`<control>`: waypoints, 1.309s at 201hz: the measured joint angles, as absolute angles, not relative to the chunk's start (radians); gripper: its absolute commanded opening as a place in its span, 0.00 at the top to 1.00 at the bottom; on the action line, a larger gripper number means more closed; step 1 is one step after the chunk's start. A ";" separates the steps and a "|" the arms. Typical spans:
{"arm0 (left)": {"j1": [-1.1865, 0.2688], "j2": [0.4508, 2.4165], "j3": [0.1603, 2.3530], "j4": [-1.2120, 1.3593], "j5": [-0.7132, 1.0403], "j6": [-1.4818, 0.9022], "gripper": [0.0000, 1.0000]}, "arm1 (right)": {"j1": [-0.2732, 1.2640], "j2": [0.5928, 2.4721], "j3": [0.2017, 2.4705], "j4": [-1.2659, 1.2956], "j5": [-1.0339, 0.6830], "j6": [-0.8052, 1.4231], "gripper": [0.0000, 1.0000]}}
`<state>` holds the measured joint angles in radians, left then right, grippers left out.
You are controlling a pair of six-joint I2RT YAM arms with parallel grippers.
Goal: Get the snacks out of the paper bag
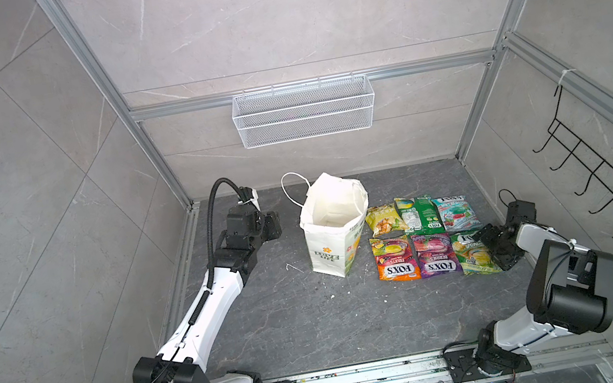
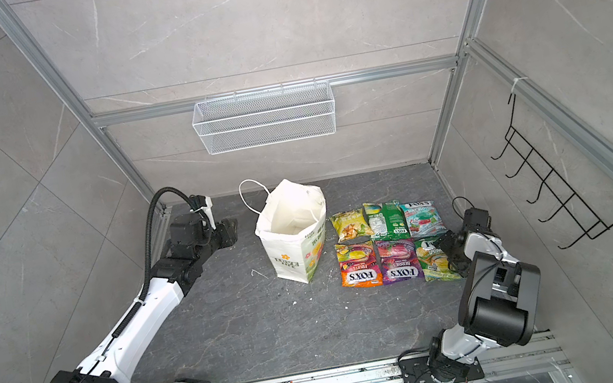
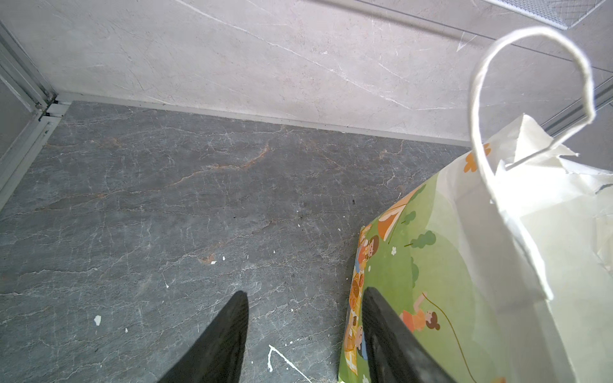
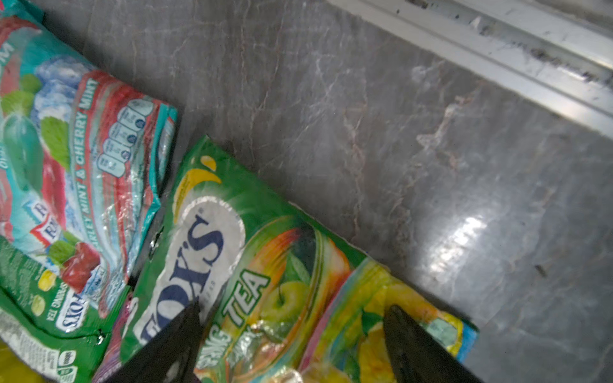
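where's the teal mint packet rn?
In both top views the teal mint packet lies flat at the back row's right end, beside the green packet, behind the yellow-green FOX'S packet.

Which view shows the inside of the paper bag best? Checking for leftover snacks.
A top view: both look down into the open mouth of the paper bag, showing only white lining. The left wrist view shows just its printed outer side and cord handle. The right wrist view misses it.
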<state>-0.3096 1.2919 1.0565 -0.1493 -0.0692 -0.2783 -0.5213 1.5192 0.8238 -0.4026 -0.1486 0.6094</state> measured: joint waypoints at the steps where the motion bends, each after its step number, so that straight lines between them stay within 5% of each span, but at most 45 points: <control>1: -0.310 1.291 1.056 -0.149 -0.070 -0.278 0.42 | -0.521 1.519 0.823 -0.403 -0.150 0.610 0.13; 36: -0.310 1.286 1.042 -0.134 -0.084 -0.279 0.38 | -0.513 1.471 0.822 -0.432 -0.190 0.641 0.11; 82: -0.310 1.188 0.918 -0.080 -0.183 -0.276 0.34 | -0.499 1.178 0.850 -0.460 -0.130 0.657 0.05; 104: -0.310 1.132 0.873 -0.050 -0.219 -0.268 0.33 | -0.468 1.089 0.918 -0.455 -0.117 0.624 0.21; 139: -0.310 1.095 0.831 0.024 -0.234 -0.247 0.28 | -0.231 1.045 0.964 -0.378 -0.129 0.484 0.26; 174: -0.310 1.084 0.719 0.134 -0.250 -0.182 0.19 | 0.030 1.079 0.885 -0.224 -0.171 0.375 0.07; 263: -0.310 1.017 0.384 0.381 -0.514 -0.070 0.08 | 0.110 1.064 0.542 0.108 0.093 0.291 0.01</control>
<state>-0.3096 1.0168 0.3836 0.3805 -0.5137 -0.0696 0.1097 1.0637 0.5419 0.1081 0.0933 0.2909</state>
